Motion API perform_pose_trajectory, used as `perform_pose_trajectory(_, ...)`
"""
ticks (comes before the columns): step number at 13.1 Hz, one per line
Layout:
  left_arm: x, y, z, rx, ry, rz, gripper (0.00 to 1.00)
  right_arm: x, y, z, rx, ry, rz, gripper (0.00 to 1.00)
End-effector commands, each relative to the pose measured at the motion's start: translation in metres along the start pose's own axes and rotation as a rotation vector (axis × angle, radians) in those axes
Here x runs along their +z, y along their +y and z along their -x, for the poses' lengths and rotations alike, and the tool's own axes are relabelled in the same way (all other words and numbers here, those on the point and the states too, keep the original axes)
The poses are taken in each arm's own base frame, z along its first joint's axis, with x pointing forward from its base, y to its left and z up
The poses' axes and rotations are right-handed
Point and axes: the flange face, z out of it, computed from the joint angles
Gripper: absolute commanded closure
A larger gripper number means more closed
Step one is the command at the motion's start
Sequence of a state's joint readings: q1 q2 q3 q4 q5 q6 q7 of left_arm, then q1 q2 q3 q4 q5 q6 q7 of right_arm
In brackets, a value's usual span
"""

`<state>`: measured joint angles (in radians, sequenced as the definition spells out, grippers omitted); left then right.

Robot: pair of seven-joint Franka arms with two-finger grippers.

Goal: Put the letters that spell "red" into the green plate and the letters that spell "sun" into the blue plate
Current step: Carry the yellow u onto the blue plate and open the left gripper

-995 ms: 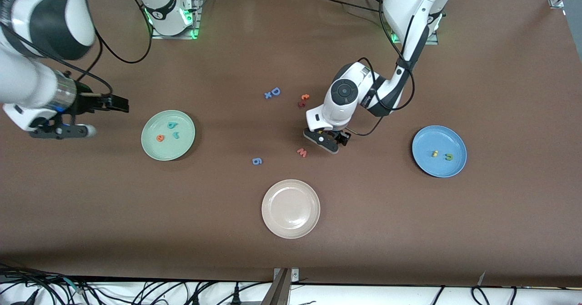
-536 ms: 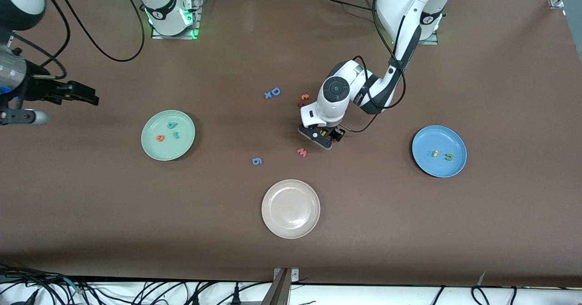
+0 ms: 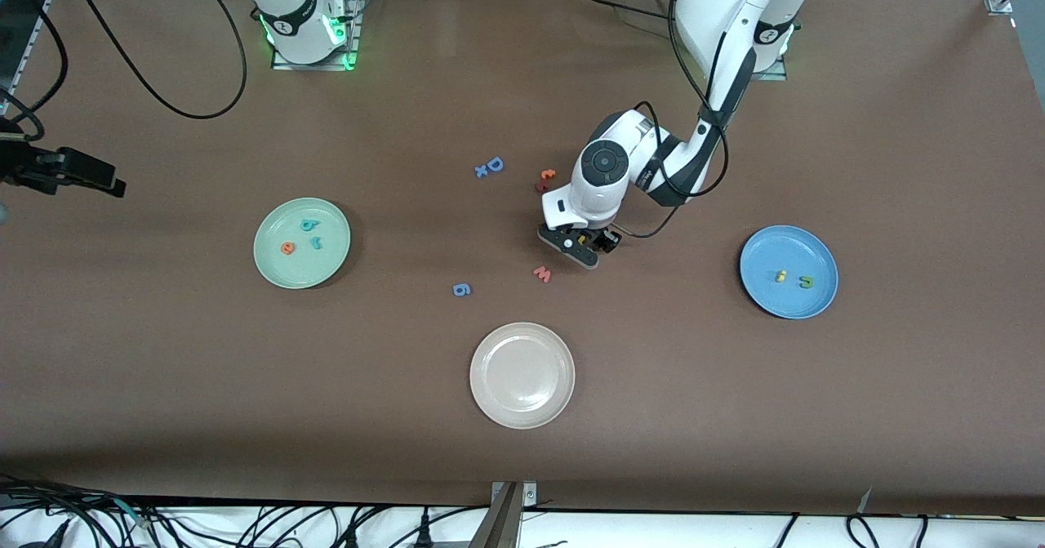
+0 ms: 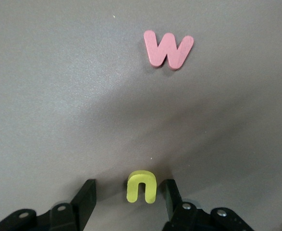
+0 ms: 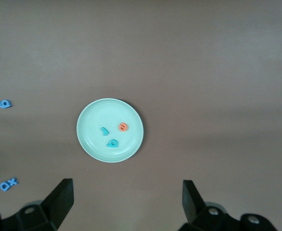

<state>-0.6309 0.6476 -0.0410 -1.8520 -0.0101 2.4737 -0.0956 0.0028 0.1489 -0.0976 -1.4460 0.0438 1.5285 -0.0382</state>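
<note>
My left gripper (image 3: pixel 581 247) is down at the table next to the salmon w (image 3: pixel 542 274), open. A yellow-green n (image 4: pixel 141 186) lies between its fingers, with a small gap on each side (image 4: pixel 129 187). In the front view the hand hides most of that n. The blue plate (image 3: pixel 767 303) holds a yellow s (image 3: pixel 781 276) and a u (image 3: pixel 806 282). The green plate (image 3: pixel 306 270) holds an orange e (image 3: pixel 287 247), a teal d (image 3: pixel 309 224) and a teal r (image 3: pixel 316 243). My right gripper (image 3: pixel 110 184) hangs open and empty at its arm's end of the table, high above it (image 5: pixel 127 185).
The w (image 4: pixel 168 49) lies just ahead of the left fingers. A blue g (image 3: pixel 461 289), a blue D with an x (image 3: pixel 490 166) and a couple of red and orange letters (image 3: pixel 545 179) lie mid-table. A cream plate (image 3: pixel 522 375) sits nearest the front camera.
The right arm has drawn back from beside the green plate toward its own end of the table. The left gripper's fingers have narrowed round the n.
</note>
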Motion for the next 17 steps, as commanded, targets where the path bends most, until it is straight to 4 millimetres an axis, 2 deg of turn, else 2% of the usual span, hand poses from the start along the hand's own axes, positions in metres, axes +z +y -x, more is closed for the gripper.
perform_pose_trajectory(1,0.001,0.002,0.002,-0.005,-0.004,0.001,0.46,-0.019,-0.017,0.043,-0.042,0.037,0.046,0.0)
perform_pose_trajectory(3,-0.001,0.003,0.001,-0.004,0.001,0.003,0.5,-0.018,-0.019,0.063,-0.047,0.041,0.043,0.0)
perform_pose_trajectory(5,-0.002,0.003,0.0,-0.005,0.002,0.004,0.58,-0.013,-0.033,0.053,-0.08,0.056,0.044,0.0)
perform_pose_trajectory(10,-0.004,0.0,-0.002,-0.008,0.007,0.004,0.8,-0.009,-0.034,0.045,-0.086,0.065,0.043,0.0)
perform_pose_trajectory(12,-0.009,-0.006,-0.004,0.0,0.017,0.004,0.85,-0.007,-0.035,0.044,-0.088,0.057,0.043,0.0)
perform_pose_trajectory(14,-0.029,-0.039,-0.009,0.016,0.034,0.001,0.89,-0.005,-0.035,0.044,-0.08,0.053,0.018,0.0)
perform_pose_trajectory(15,-0.041,-0.066,-0.009,0.051,0.04,0.001,0.89,-0.005,-0.035,0.044,-0.078,0.051,0.015,0.0)
perform_pose_trajectory(17,-0.066,-0.131,-0.003,0.117,0.02,0.009,0.88,-0.005,-0.04,0.043,-0.08,0.059,0.015,0.0)
